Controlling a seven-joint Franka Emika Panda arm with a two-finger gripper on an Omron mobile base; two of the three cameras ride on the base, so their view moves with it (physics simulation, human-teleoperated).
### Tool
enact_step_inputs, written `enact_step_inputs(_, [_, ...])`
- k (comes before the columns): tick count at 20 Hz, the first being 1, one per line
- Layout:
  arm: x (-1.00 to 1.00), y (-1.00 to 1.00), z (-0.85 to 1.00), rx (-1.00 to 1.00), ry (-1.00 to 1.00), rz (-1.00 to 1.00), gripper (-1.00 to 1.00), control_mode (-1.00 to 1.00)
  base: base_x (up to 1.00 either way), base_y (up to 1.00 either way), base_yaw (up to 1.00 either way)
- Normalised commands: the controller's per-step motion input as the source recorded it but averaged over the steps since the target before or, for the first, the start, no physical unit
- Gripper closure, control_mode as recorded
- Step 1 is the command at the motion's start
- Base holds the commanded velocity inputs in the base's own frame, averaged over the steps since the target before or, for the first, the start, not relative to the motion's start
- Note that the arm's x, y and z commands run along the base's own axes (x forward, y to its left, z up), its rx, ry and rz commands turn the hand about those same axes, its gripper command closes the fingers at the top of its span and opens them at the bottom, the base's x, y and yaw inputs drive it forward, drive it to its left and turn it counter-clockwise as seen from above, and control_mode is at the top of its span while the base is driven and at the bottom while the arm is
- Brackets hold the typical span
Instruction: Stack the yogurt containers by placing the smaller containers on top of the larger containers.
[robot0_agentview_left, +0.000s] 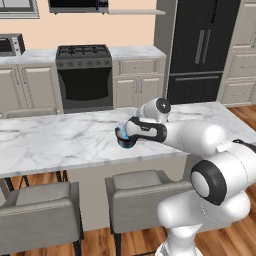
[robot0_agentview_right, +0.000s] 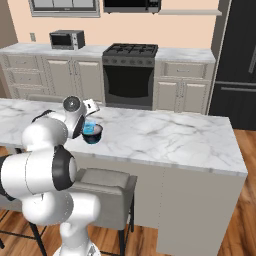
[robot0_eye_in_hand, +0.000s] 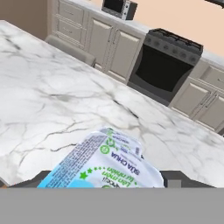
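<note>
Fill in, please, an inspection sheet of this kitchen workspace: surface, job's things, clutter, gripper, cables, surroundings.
Surface: white marble island counter, mostly bare.
Job's things: one light-blue yogurt container with a printed label, at the counter's near edge; a larger, dark container directly under it; whether the first sits in it cannot be told.
Clutter: nothing seen.
Gripper: gripper with jaws closed on the light-blue container, holding it.
Cables: nothing seen.
Surroundings: stove, black refrigerator, toaster oven, cream cabinets, grey chairs at the island.
</note>
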Motion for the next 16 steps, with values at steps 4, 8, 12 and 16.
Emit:
enact_step_inputs(4, [0.0,0.0,0.0,0.0,0.0,0.0,1.0,-1.0,0.0,0.0,0.0])
enact_step_inputs(8, [0.0,0.0,-0.01,0.0,0.0,0.0,1.0,-1.0,0.0,0.0,0.0])
enact_step_inputs(12, [0.0,0.0,-0.14,0.0,0.0,0.0,1.0,-1.0,0.0,0.0,0.0])
enact_step_inputs(16, [0.0,0.0,-0.28,0.0,0.0,0.0,1.0,-1.0,0.0,0.0,0.0])
